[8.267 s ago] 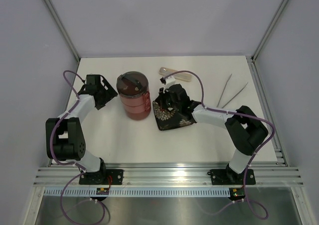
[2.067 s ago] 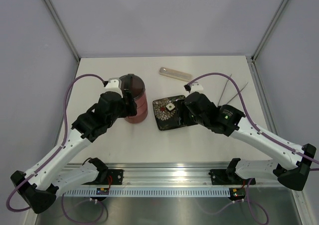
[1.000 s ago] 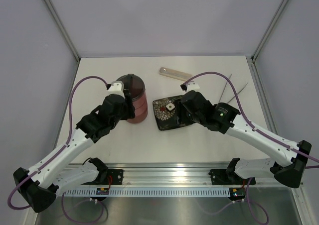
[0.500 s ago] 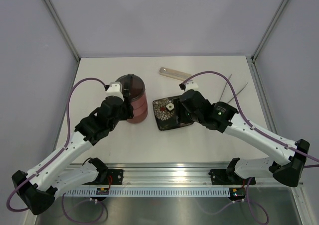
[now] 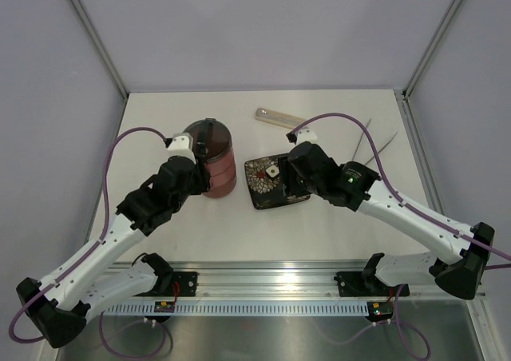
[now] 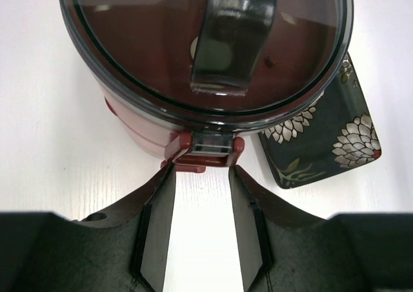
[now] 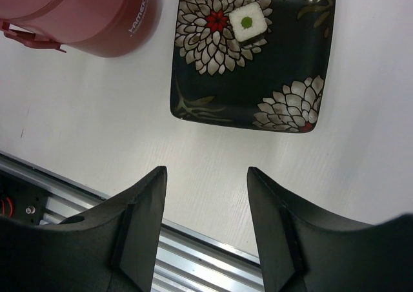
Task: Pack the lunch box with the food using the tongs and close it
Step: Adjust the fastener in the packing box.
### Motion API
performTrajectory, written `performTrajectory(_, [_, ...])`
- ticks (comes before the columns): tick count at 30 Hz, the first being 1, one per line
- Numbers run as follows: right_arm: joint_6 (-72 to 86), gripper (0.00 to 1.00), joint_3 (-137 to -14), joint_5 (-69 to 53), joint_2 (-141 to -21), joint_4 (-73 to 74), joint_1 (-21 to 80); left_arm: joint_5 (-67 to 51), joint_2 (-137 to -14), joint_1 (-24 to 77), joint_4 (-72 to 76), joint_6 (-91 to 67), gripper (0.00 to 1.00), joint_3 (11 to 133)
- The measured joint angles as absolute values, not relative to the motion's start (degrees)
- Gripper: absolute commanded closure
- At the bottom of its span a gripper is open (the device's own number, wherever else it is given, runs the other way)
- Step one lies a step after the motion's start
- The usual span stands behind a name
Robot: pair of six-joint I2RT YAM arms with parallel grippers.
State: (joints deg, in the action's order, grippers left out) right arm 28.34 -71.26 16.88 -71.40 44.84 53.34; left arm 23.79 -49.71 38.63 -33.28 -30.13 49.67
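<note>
The lunch box (image 5: 214,157) is standing upright, left of centre on the white surface (image 5: 239,233), latch (image 6: 203,151) pointing at the left end effector (image 6: 201,173). That and the right end effector (image 7: 206,173) are hovering with fingers apart.

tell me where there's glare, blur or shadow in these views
Left wrist: white glare streaks on the lid handle, and the near fingers look soft against the sharper lunch box. Right wrist: plate is sharp and evenly lit, with a faint shadow along its near edge. Top external: flat, even light and hardly any shadows.
</note>
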Motion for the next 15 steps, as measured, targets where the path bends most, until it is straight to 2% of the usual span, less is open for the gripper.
performTrajectory(10, [26.96, 0.39, -71.68, 16.43, -72.42, 44.27, 52.07, 24.03, -48.66, 38.63, -35.70, -33.63, 0.59, 48.53])
performTrajectory(12, [26.74, 0.39, -71.68, 16.29, -72.66, 44.07, 51.86, 24.05, -48.21, 38.63, -36.42, -34.30, 0.51, 48.03])
performTrajectory(14, [26.55, 0.39, -71.75, 15.90, -73.08, 43.86, 51.66, 24.12, -47.99, 38.63, -36.67, -34.68, 0.33, 47.79])
performTrajectory(15, [26.48, 0.39, -71.77, 15.77, -73.28, 43.75, 51.57, 24.14, -47.99, 38.63, -36.62, -34.76, 0.29, 47.79])
